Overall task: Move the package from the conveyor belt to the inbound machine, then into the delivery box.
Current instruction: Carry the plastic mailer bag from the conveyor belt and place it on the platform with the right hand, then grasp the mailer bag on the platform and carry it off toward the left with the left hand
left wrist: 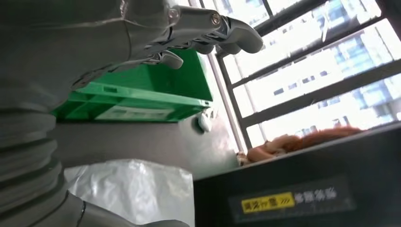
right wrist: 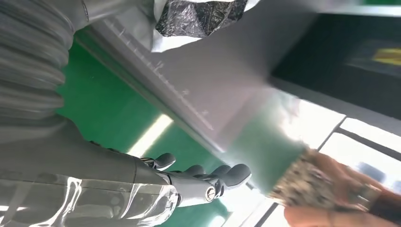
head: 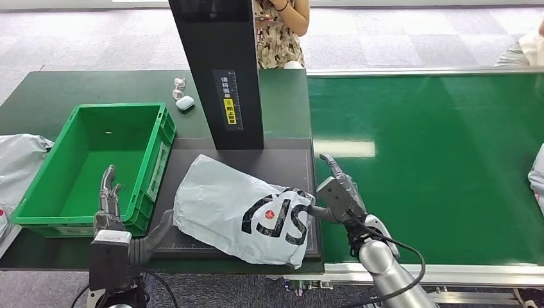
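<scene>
The package [head: 244, 215], a grey-white plastic bag with a black logo, lies flat on the dark plate [head: 282, 163] of the inbound machine, in front of its black column [head: 218, 70]. My left hand [head: 109, 199] stands at the bag's left, by the green delivery box [head: 96, 167], fingers straight up and thumb reaching toward the bag's edge. My right hand [head: 340, 189] is at the bag's right edge over the belt's border, fingers stretched forward, thumb against the bag. The bag [left wrist: 137, 189] lies below the spread fingers [left wrist: 213, 28] in the left wrist view. Its crumpled corner [right wrist: 198, 16] is in the right wrist view.
The green conveyor belt [head: 436, 160] runs to the right, with another bag [head: 537, 176] at its far edge. A grey bag [head: 19, 160] lies left of the box. Small white items [head: 185, 102] sit behind the box. A person [head: 279, 29] stands behind the machine.
</scene>
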Controlling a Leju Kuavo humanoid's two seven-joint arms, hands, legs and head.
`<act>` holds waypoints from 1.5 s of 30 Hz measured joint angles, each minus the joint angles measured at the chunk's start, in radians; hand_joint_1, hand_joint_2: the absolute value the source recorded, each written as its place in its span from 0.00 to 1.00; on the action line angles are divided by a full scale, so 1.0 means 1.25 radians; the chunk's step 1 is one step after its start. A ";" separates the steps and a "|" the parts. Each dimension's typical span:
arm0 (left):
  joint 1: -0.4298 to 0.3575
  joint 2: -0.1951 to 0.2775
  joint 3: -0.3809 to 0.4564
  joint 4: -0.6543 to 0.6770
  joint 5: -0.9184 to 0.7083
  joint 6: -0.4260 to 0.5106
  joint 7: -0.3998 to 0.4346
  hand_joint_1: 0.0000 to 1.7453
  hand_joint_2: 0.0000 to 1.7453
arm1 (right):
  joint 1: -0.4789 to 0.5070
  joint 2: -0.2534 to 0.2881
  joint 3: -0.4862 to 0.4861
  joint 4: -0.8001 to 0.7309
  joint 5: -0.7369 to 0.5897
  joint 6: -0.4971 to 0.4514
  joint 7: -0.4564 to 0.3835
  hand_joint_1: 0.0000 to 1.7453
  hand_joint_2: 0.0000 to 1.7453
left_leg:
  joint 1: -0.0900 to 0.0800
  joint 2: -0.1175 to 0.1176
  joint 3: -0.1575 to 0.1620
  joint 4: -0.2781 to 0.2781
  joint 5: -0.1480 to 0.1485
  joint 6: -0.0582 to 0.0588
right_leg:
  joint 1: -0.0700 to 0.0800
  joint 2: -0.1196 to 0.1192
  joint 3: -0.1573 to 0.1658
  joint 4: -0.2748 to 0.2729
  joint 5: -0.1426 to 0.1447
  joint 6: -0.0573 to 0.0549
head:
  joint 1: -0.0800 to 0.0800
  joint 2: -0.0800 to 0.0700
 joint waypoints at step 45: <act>-0.239 0.097 -0.382 0.324 -0.128 -0.375 0.107 1.00 1.00 | 0.226 0.024 -0.132 -0.380 -0.071 0.032 -0.080 0.00 1.00 | 0.000 0.000 0.000 0.000 0.000 0.000 | -0.001 0.000 0.000 0.000 0.001 0.000 | 0.000 0.000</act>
